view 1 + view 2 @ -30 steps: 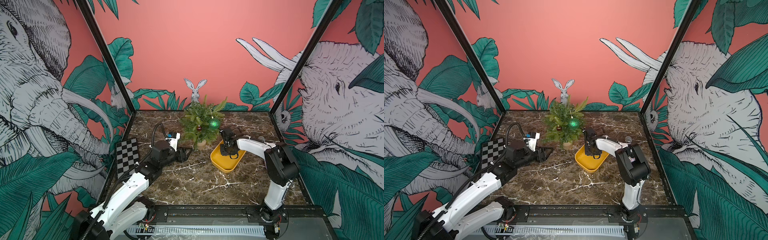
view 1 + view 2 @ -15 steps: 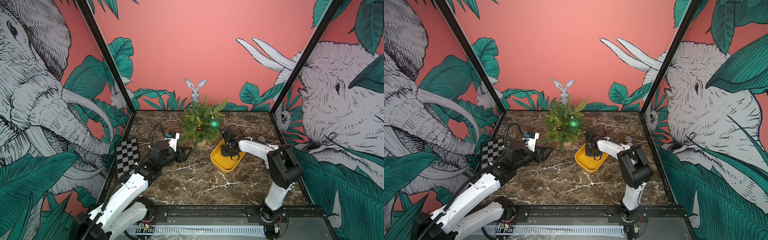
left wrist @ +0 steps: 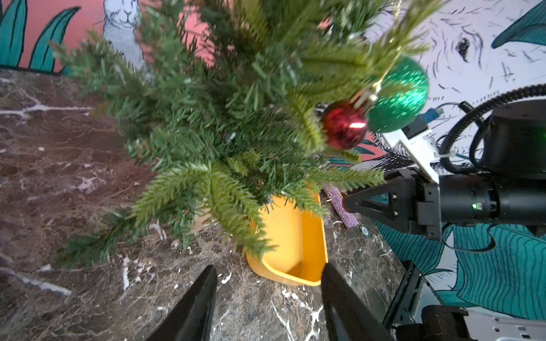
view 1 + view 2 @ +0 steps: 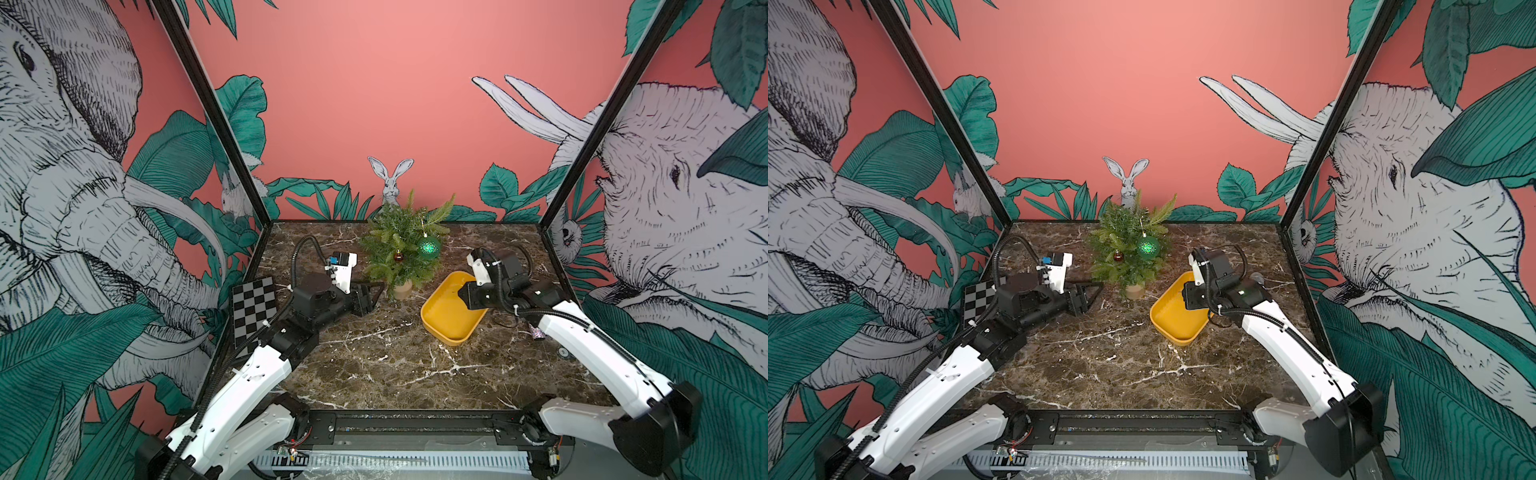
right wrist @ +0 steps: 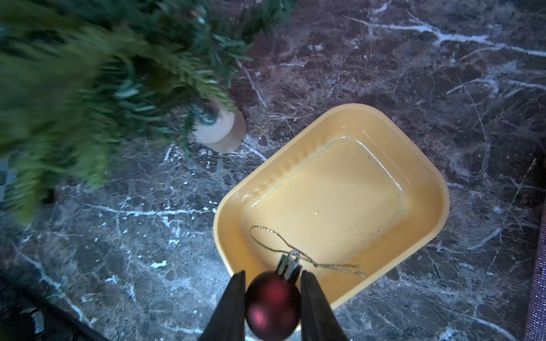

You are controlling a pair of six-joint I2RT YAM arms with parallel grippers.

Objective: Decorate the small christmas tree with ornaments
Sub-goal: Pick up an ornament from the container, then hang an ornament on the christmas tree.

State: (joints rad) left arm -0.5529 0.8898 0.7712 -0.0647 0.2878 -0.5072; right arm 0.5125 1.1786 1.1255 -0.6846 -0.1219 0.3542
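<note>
Two ornaments hang on the small christmas tree (image 4: 399,245), which stands upright on its tan trunk base toward the back of the marble table (image 4: 374,365). One is a glittery green ball (image 4: 429,247) on the side nearer the right arm. The other is a shiny red ball (image 4: 398,256), just beside it, a little lower and nearer the middle of the branches. In the left wrist view the two overlap, the red one in front, and both hang on gold threads.

A third ornament, a dark red ball (image 5: 273,305) with a metal cap, is clamped in the right pincer (image 5: 272,276), whose fingers press on it from both sides. The pincer holds it over the yellow tray (image 5: 325,192), and the ball's gold thread loop shows against the tray floor. Whether the loop touches the floor I cannot tell. The tray sits on the table just beside the tree's base.

The left pincer (image 3: 269,267) stands about half open with nothing between its fingers. It is high over the table and points toward the tree's base and the tray, short of the lowest branches.

A glittery purple rod (image 3: 339,206) lies on the table beyond the tray, near the right arm. A checkerboard card (image 4: 253,307) stands at the table's left edge.
</note>
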